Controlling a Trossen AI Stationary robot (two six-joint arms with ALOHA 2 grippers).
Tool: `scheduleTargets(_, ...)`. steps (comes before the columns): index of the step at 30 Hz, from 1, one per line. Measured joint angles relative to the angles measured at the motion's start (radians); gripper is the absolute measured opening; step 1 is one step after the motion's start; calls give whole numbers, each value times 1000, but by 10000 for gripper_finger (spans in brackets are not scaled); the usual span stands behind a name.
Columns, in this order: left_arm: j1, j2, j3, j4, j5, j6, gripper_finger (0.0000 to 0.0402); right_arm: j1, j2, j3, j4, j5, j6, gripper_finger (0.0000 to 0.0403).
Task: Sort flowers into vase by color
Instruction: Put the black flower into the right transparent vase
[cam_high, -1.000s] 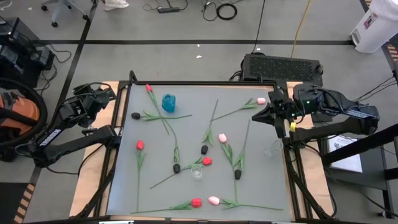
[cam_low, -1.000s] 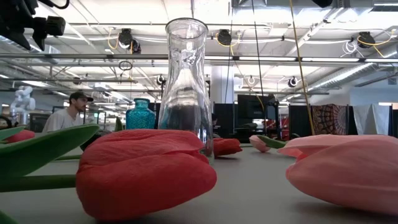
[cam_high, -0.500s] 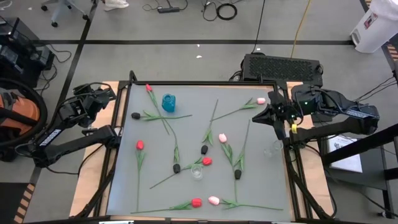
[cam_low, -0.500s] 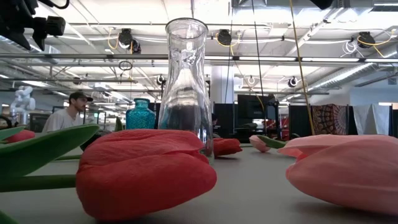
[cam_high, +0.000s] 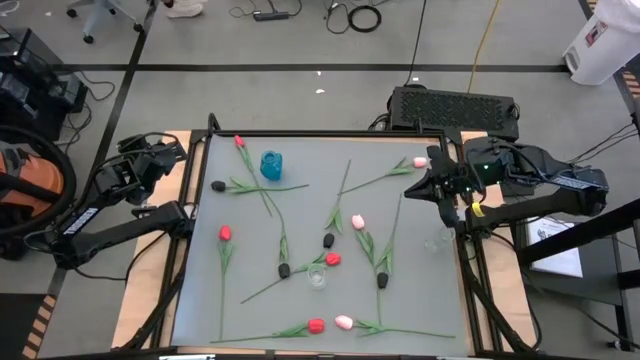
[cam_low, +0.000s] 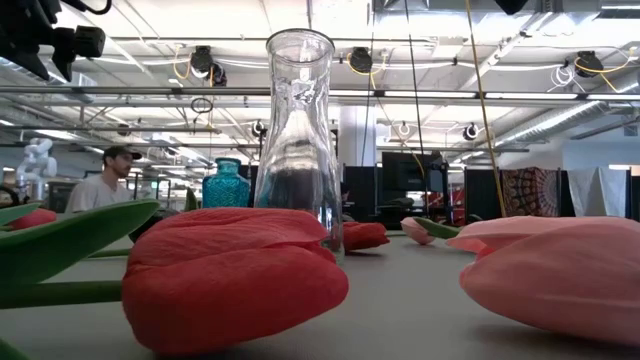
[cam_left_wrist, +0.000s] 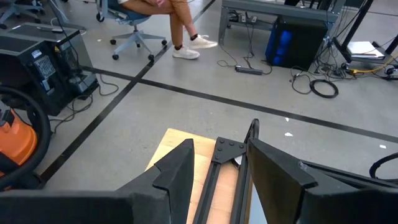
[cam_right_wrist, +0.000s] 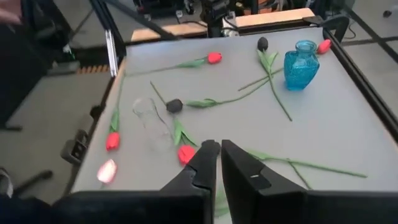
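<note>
Artificial tulips with red, pink and black heads lie flat and scattered over the grey table (cam_high: 300, 215). In the low view a red head (cam_low: 235, 275) and a pink head (cam_low: 560, 272) lie close to the camera. A blue vase (cam_high: 270, 165) stands near the far left, one clear vase (cam_high: 317, 277) near the middle and another (cam_high: 440, 238) by the right edge. My right gripper (cam_high: 415, 190) hovers shut above the table's right side, over green stems (cam_right_wrist: 273, 163). My left gripper (cam_left_wrist: 217, 171) waits open outside the table's far left corner.
A dark table frame (cam_high: 330, 133) rims the table. A black box (cam_high: 455, 108) sits past the far right corner. Green stems lie between the blue vase and the far right tulip (cam_high: 420, 161). A person (cam_low: 105, 178) shows in the room behind.
My right gripper has turned slightly, staying shut. No flower or vase has moved.
</note>
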Motion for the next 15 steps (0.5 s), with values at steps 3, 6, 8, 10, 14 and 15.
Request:
scheduleTargets(3,0,0,0,0,0,0,157,0,24,0,-14,0,-74,18)
scheduleTargets(6,0,0,0,0,0,0,157,0,55,0,-13,-1,-155,20)
scheduleTargets(8,0,0,0,0,0,0,157,0,79,0,-13,-4,-209,26)
scheduleTargets(10,0,0,0,0,0,0,157,5,108,0,-12,-9,-265,35)
scheduleTargets(14,0,0,0,0,0,0,157,21,177,0,-12,-33,-423,56)
scheduleTargets(15,0,0,0,0,0,0,157,27,196,0,-11,-32,-459,61)
